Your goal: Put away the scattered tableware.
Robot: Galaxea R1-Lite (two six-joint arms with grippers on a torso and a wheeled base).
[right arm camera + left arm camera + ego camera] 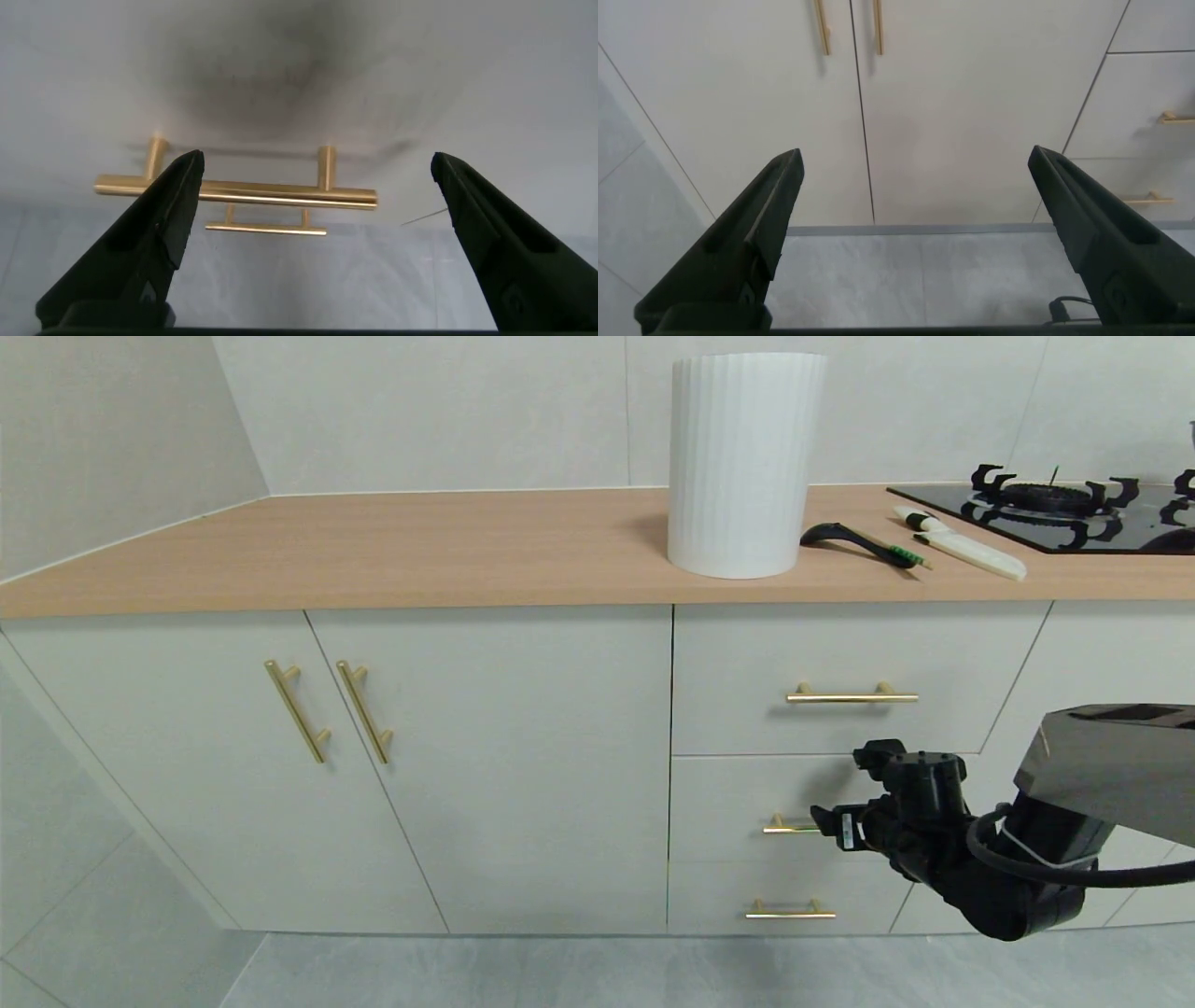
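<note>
On the wooden counter (373, 546) lie a black spoon (851, 540) with a green handle end and a white knife (971, 551), both to the right of a tall white ribbed holder (742, 467). My right gripper (845, 789) is open, low in front of the middle drawer, right at its gold handle (784, 828). In the right wrist view that handle (234, 194) runs across the gap between the open right gripper's (313, 168) fingers, close ahead. My left gripper (915, 163) is open and empty, facing the cabinet doors (864, 103) near the floor.
A black gas hob (1064, 513) sits at the counter's right end. Below are a top drawer handle (851, 695), a bottom drawer handle (790, 913) and two cabinet doors with slanted gold handles (327, 709). Grey tiled floor (560, 971) lies in front.
</note>
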